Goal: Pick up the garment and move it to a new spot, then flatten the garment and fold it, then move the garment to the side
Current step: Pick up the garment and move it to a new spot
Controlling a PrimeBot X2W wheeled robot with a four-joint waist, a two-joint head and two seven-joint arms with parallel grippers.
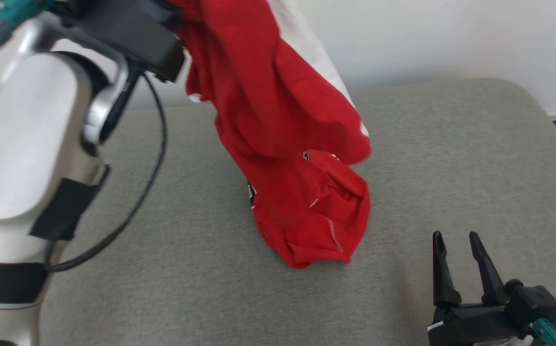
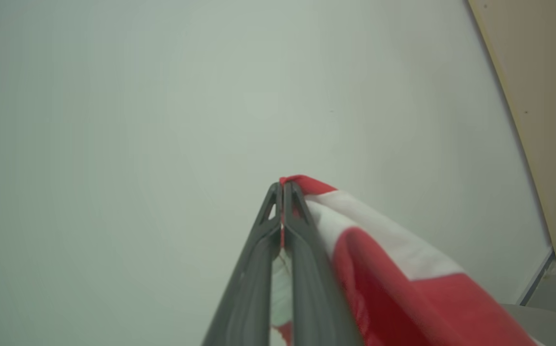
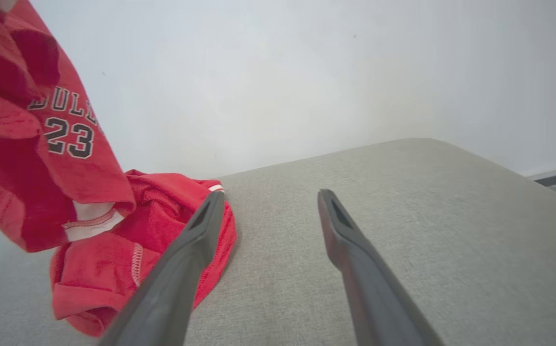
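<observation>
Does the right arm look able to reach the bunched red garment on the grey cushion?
Probably yes: the right gripper stands open beside the red garment, with bare grey cushion between them and nothing in the way.

- One garment (image 1: 283,120) lies bunched on the padded surface (image 1: 451,158) near its centre.
- Another garment rises toward 11 o'clock, hanging from the left gripper (image 2: 283,185).
- The right gripper (image 1: 456,236) is at 4 o'clock of the bunched garment, apart from it.
- The wall (image 1: 427,33) stands behind at 12 o'clock.
</observation>
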